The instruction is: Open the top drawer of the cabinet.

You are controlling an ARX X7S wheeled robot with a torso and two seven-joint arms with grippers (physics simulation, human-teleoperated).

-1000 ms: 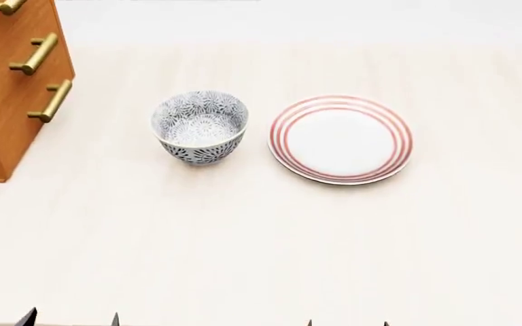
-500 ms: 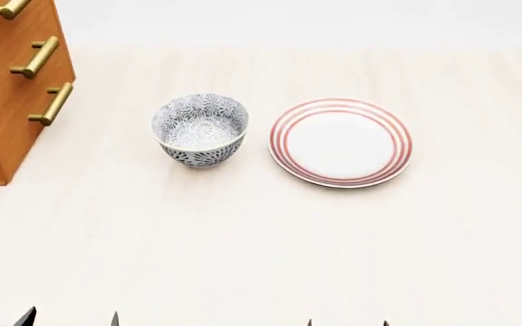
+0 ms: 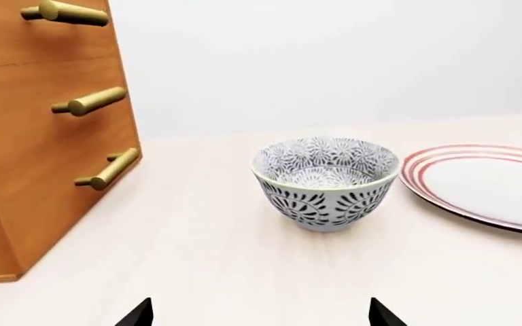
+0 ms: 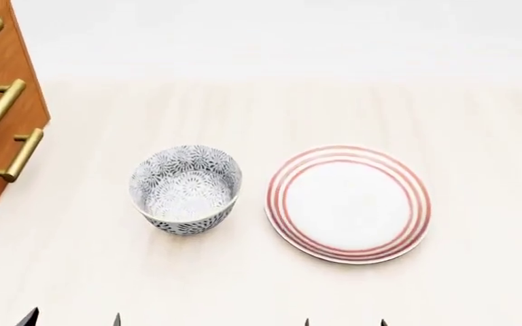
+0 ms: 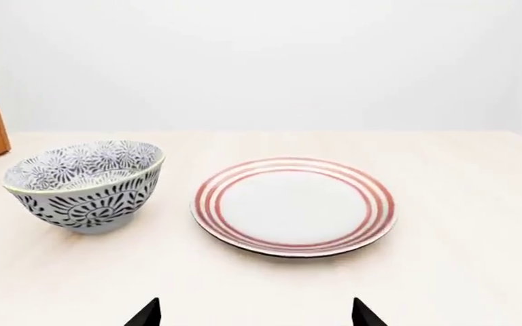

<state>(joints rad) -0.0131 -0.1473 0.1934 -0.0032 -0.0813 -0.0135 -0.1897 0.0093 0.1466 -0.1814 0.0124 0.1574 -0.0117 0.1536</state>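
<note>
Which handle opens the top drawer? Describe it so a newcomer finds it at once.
Start at the cabinet, the tall orange-brown wood box beside the patterned bowl. Three brass bar handles run down its front. The top drawer's handle is the highest one, above the two others like it.

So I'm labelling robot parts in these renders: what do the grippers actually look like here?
Very little shows. Each gripper appears only as two small black, pointed fingertips poking up from the frame's bottom edge: the left gripper with its fingertips, and the right gripper. They are plain matte black; no cables, markings or arm links are visible.
</note>
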